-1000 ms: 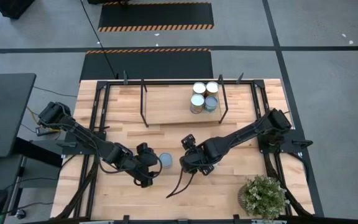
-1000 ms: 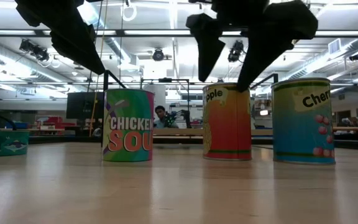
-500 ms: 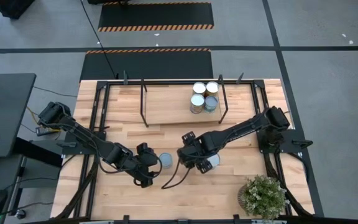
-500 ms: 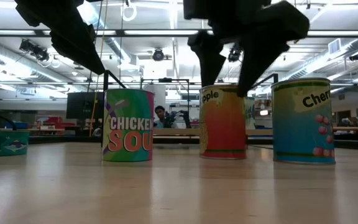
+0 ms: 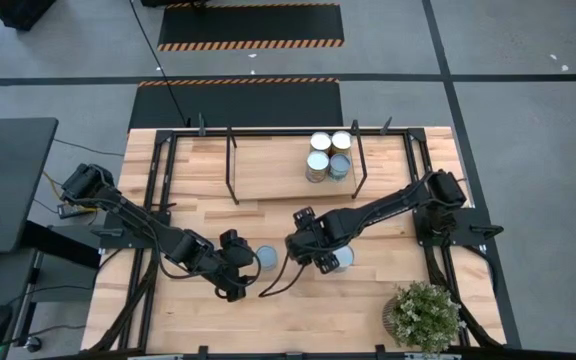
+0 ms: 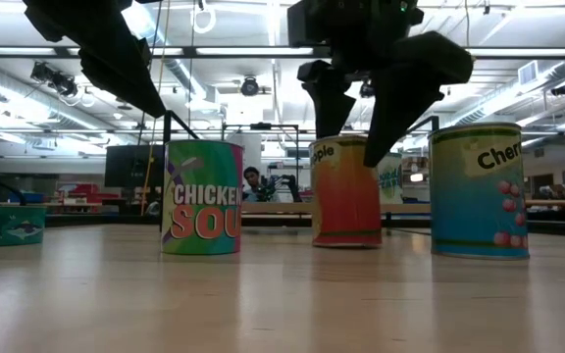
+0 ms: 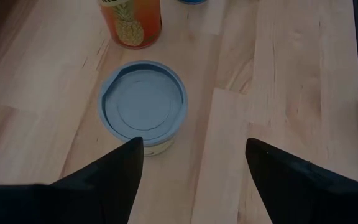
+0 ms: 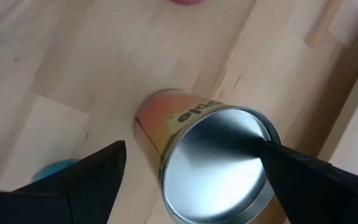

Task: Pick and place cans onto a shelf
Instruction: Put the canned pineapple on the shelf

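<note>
An orange pineapple can [image 8: 166,124] with a silver top stands on the table between a Chicken Soup can [image 6: 202,196] and a blue Cherry can [image 6: 479,191]. My right gripper [image 8: 191,146] is open with its fingers on either side of the orange can's top [image 6: 346,191]. My left gripper [image 7: 194,142] is open and empty, just above and short of a can with a blue-grey top [image 7: 143,102]. In the high view that can [image 5: 266,258] lies between my two grippers. The wooden shelf [image 5: 268,175] at the far side holds several cans [image 5: 328,155]. My right gripper is open over the orange can's top end. One finger [image 8: 303,168] lies against the silver top's rim [image 8: 261,140], and the other finger [image 8: 92,168] stands apart from the can's side. The fingers come from above, slanting down. The can stands on its base on the table.
A low teal fish tin [image 6: 3,224] sits at the left in the low view. A bushy potted plant [image 5: 425,315] stands at the near right corner. The shelf's black rod frame [image 5: 230,165] rises along its edges. Bare wood lies in front of the cans.
My right gripper has come down over the orange can. The can has slid a little to the left and farther away, still upright. The silver-topped can on its right has come out from under the gripper in the high view.
</note>
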Controlling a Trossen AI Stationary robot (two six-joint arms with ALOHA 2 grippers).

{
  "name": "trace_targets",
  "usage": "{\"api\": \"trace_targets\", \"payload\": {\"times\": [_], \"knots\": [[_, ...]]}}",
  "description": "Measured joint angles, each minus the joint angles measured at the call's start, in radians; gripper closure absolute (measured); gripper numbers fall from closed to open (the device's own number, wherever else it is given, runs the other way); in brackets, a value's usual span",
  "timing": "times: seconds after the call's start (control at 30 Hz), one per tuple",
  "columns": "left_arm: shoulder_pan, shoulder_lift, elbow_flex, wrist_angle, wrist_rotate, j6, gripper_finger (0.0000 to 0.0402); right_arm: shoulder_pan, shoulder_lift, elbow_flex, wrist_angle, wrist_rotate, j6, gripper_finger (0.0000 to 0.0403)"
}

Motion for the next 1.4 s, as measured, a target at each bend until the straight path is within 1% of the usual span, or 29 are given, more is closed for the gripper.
{"api": "trace_targets", "payload": {"times": [0.1, 0.27, 0.4, 0.5, 0.6, 0.67, 0.8, 0.97, 1.17, 1.4], "knots": [[0.000, 0.000, 0.000, 0.000, 0.000, 0.000, 0.0114, 0.018, 0.003, 0.023, -0.029, 0.000, 0.019, 0.0025], [0.000, 0.000, 0.000, 0.000, 0.000, 0.000, 0.0114, 0.056, 0.003, 0.065, -0.107, 0.046, 0.027, 0.0025], [0.000, 0.000, 0.000, 0.000, 0.000, 0.000, 0.0114, 0.070, 0.003, 0.106, -0.158, 0.049, 0.058, 0.0025], [0.000, 0.000, 0.000, 0.000, 0.000, -0.004, 0.0114, 0.044, 0.002, 0.120, -0.217, 0.016, 0.127, 0.0025], [0.000, 0.000, 0.000, 0.000, 0.000, -0.005, 0.0114, 0.003, 0.003, 0.120, -0.281, 0.004, 0.185, 0.0025], [0.000, 0.000, 0.000, 0.000, 0.000, -0.005, 0.0114, -0.018, 0.002, 0.115, -0.291, -0.003, 0.203, 0.0025], [0.000, 0.000, 0.000, 0.000, 0.000, -0.001, 0.0114, -0.057, 0.002, 0.089, -0.277, -0.053, 0.207, 0.0022], [0.000, 0.000, 0.000, 0.000, 0.000, 0.000, 0.0114, -0.089, 0.002, 0.061, -0.217, -0.075, 0.205, 0.0015], [0.000, 0.000, 0.000, 0.000, 0.000, 0.000, 0.0114, -0.098, 0.002, 0.019, -0.111, -0.134, 0.201, 0.0013], [0.000, 0.000, 0.000, 0.000, 0.000, -0.001, 0.0114, -0.089, 0.002, -0.034, 0.029, -0.145, 0.192, 0.0014]]}}
